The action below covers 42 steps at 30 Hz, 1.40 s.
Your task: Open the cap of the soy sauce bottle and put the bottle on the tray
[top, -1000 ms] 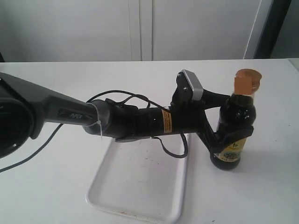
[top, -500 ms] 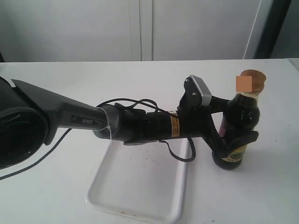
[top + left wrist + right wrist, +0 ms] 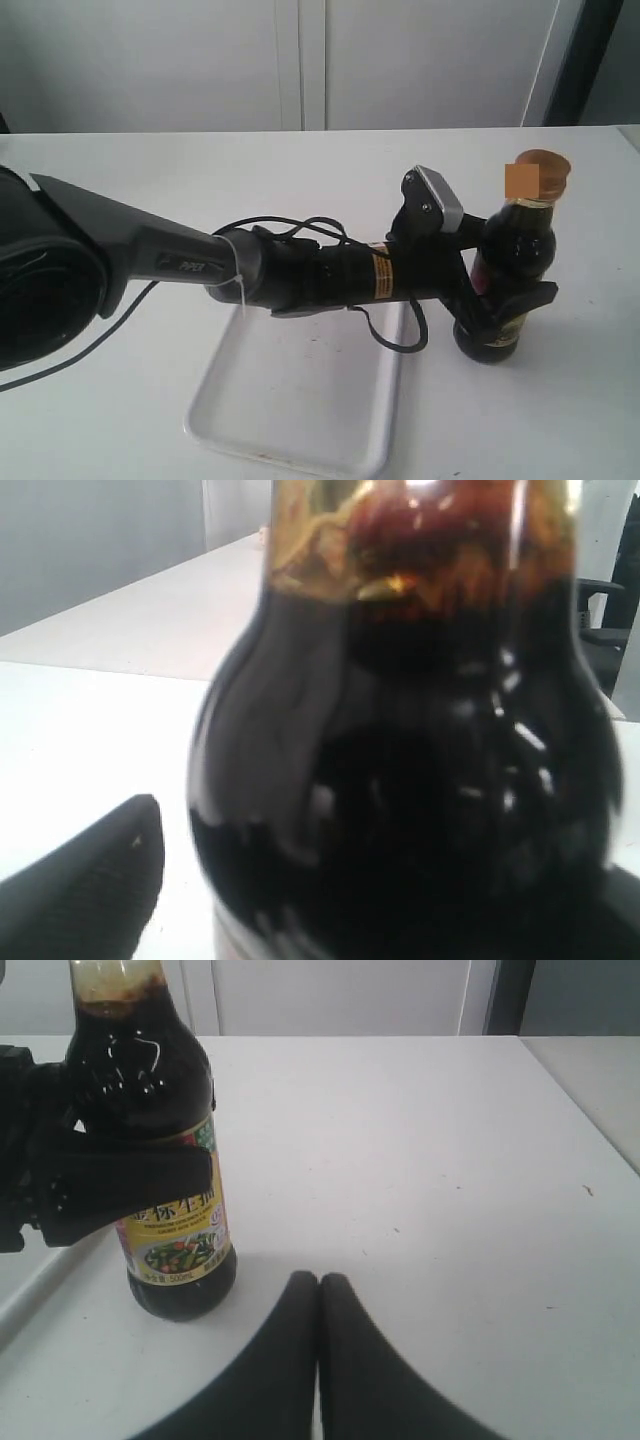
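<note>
On the table, just to the right of the tray, the bottle stands upright, and your left gripper is open around its lower body, over the label. From the left wrist view you see only the dark glass very close, with one finger beside it. Your right gripper has its fingers pressed together with nothing between them; it waits low over the table, near the bottle but not touching it.

The cap sits on the neck. A flat orange patch covers part of it in the exterior view, so I cannot tell if the flip top is lifted or not.

I judge that you are at the gripping step: the left arm is still getting its grip on the bottle so the right one can work on the cap. For the next move, you should raise the right gripper to the height of the cap, open it a little, and catch the edge of the lid. Close the left grip firmly first, because a push at the top can tilt the bottle. After that, the bottle must go left, onto the tray.
</note>
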Available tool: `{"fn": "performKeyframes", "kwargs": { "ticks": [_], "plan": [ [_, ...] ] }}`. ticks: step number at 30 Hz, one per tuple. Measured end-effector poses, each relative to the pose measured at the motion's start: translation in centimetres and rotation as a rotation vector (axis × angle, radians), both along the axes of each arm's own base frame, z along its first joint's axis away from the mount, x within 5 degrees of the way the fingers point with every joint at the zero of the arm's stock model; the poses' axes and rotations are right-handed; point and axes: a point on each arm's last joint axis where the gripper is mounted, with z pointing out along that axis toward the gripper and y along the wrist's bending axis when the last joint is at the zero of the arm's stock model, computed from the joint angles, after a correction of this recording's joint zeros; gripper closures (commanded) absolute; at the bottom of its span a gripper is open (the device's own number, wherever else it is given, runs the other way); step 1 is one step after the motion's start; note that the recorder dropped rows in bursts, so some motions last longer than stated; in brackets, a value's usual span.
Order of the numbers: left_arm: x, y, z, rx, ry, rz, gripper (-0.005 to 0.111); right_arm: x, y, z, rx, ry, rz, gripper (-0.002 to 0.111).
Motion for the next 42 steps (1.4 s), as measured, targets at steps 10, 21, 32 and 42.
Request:
{"fn": "performKeyframes", "kwargs": {
  "ticks": [10, 21, 32, 42],
  "plan": [
    [-0.1, -0.2, 0.1, -0.011, 0.004, 0.017, 0.02, 0.0, 0.0, 0.0, 0.0, 0.0, 0.0, 0.108],
    [0.2, -0.5, -0.6, -0.004, 0.005, 0.024, 0.021, 0.0, 0.0, 0.0, 0.0, 0.0, 0.0, 0.108],
    [-0.2, -0.9, -0.9, 0.001, 0.002, 0.016, 0.085, 0.0, 0.0, 0.0, 0.0, 0.0, 0.0, 0.108],
    [-0.3, -0.9, -0.9, 0.002, 0.0, 0.014, 0.107, 0.0, 0.0, 0.0, 0.0, 0.0, 0.0, 0.108]
  ]
}}
